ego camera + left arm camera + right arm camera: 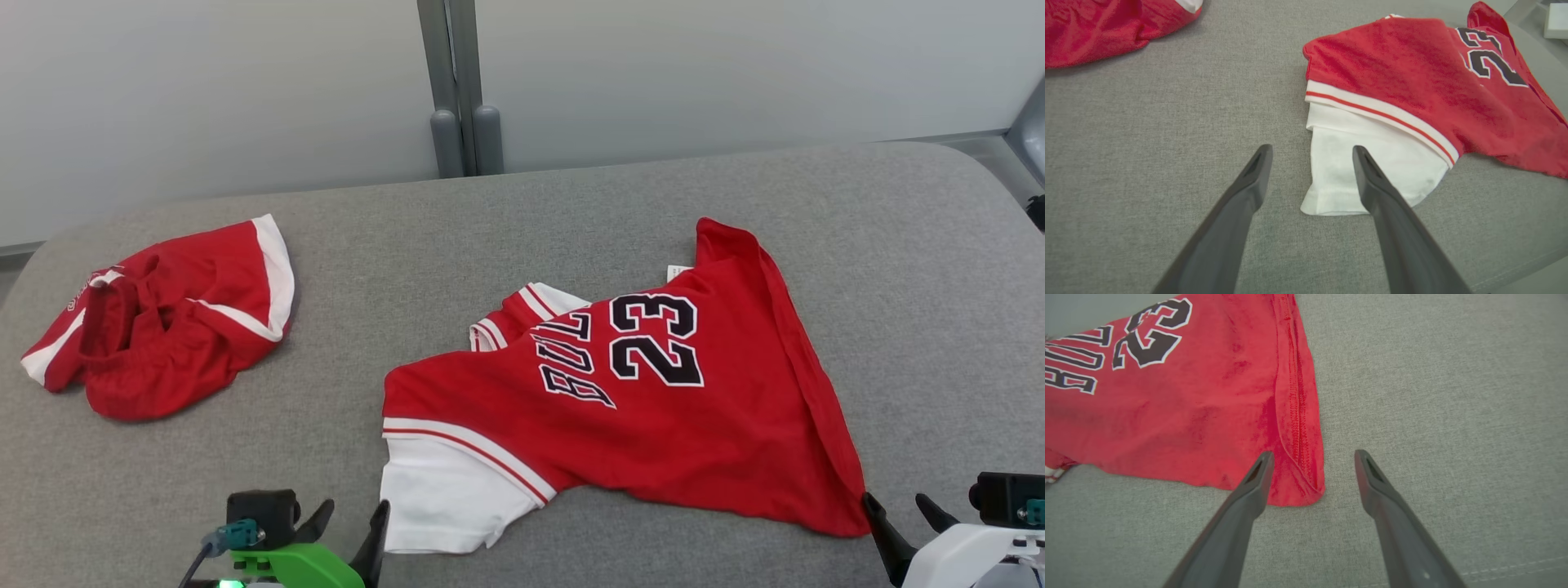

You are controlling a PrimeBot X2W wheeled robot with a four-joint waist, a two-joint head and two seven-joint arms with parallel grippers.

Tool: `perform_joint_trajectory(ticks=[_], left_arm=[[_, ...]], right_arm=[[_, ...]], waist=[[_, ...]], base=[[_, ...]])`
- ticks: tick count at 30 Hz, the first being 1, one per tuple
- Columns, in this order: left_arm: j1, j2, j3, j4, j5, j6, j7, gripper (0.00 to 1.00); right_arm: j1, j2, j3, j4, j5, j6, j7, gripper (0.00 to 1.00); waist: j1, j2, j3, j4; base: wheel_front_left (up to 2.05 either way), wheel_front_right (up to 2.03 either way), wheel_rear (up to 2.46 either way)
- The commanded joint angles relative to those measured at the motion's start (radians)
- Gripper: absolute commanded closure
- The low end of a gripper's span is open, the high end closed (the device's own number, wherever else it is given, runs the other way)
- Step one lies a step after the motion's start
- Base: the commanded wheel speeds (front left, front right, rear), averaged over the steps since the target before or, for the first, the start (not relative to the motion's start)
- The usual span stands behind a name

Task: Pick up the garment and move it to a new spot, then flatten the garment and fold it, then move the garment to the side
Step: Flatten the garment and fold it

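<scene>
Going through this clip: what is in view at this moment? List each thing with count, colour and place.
jersey: one, red with black "23" and a white sleeve, spread out right of centre
second garment: one, red with white trim, crumpled at the left; looks like shorts
padded surface: one, grey, under both garments
post: one, grey, upright behind the surface's far edge
left claw: one, dark fingers, open, at the near edge by the jersey's white sleeve
right claw: one, dark fingers, open, by the jersey's near right corner
</scene>
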Motion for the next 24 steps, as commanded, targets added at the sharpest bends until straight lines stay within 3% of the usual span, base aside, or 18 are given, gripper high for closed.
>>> perform_joint_trajectory(ticks=[1, 8, 15, 16, 17, 19, 20, 24], left_arm=[[0.011, 0.009, -0.011, 0.006, 0.002, 0.000, 0.024, 0.00], [-0.060, -0.018, -0.041, 0.086, -0.003, -0.014, 0.077, 0.00], [-0.105, -0.049, -0.073, 0.203, -0.018, -0.058, 0.099, 0.00], [-0.107, -0.052, -0.075, 0.211, -0.019, -0.060, 0.096, 0.00], [-0.109, -0.055, -0.076, 0.219, -0.021, -0.064, 0.092, 0.07], [-0.118, -0.060, -0.077, 0.230, -0.020, -0.071, 0.078, 0.92], [-0.123, -0.064, -0.075, 0.235, -0.022, -0.076, 0.068, 1.00], [-0.137, -0.059, -0.069, 0.245, -0.017, -0.088, 0.034, 1.00]], right_arm=[[-0.005, -0.003, 0.000, 0.012, -0.001, -0.001, 0.007, 0.00], [-0.096, 0.018, 0.038, 0.137, 0.014, -0.001, 0.016, 0.00], [-0.155, 0.035, 0.092, 0.268, 0.056, -0.001, 0.003, 0.00], [-0.158, 0.033, 0.098, 0.277, 0.062, -0.001, -0.002, 0.12], [-0.160, 0.032, 0.105, 0.286, 0.069, -0.001, -0.008, 0.51], [-0.169, 0.032, 0.120, 0.299, 0.087, 0.000, -0.025, 0.85], [-0.176, 0.032, 0.127, 0.304, 0.098, 0.000, -0.038, 1.00], [-0.194, 0.024, 0.148, 0.308, 0.133, 0.000, -0.086, 1.00]], waist=[[0.0000, 0.0000, 0.015, 0.002], [0.0000, 0.0000, 0.070, -0.011], [0.0000, 0.0000, 0.081, -0.018], [0.0000, 0.0000, 0.081, -0.019], [0.0000, 0.0000, 0.080, -0.019], [0.0000, 0.0000, 0.079, -0.019], [0.0000, 0.0000, 0.079, -0.019], [0.0000, 0.0000, 0.077, -0.016]], base=[[0.00, 0.00, 0.00], [0.00, 0.00, 0.00], [0.00, 0.00, 0.00], [0.00, 0.00, 0.00], [0.00, 0.00, 0.00], [0.00, 0.00, 0.00], [0.00, 0.00, 0.00], [0.00, 0.00, 0.00]])
